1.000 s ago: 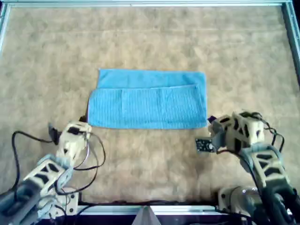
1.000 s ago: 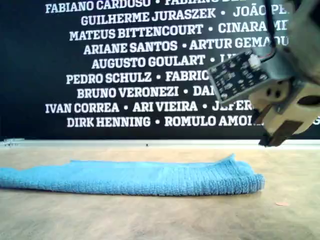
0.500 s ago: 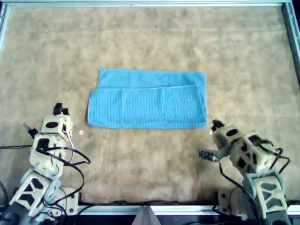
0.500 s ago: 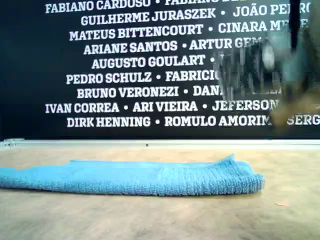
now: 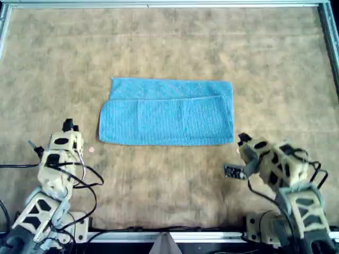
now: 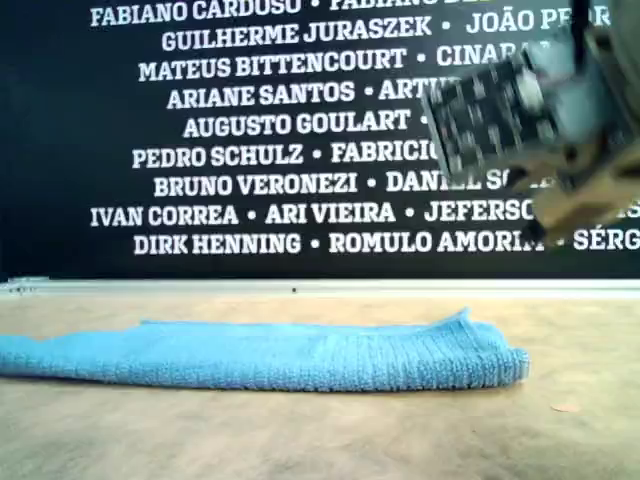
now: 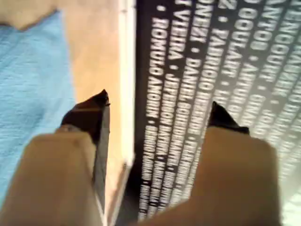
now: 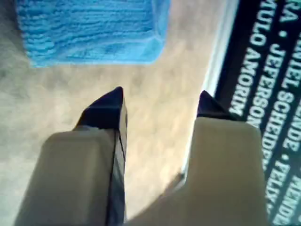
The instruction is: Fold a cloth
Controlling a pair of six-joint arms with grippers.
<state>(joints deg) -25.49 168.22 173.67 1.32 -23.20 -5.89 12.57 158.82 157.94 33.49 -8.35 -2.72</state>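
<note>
Here, the cloth is lying folded on the table, while my first gripper and my second gripper are hovering apart from it, jaws spread and empty

My arms were built of beige, blocky printed segments with dark cut-outs, trailing loose black cables. Each claw, my first claw and my second claw, ended in beige fingers tipped with pointed black pads.
</note>
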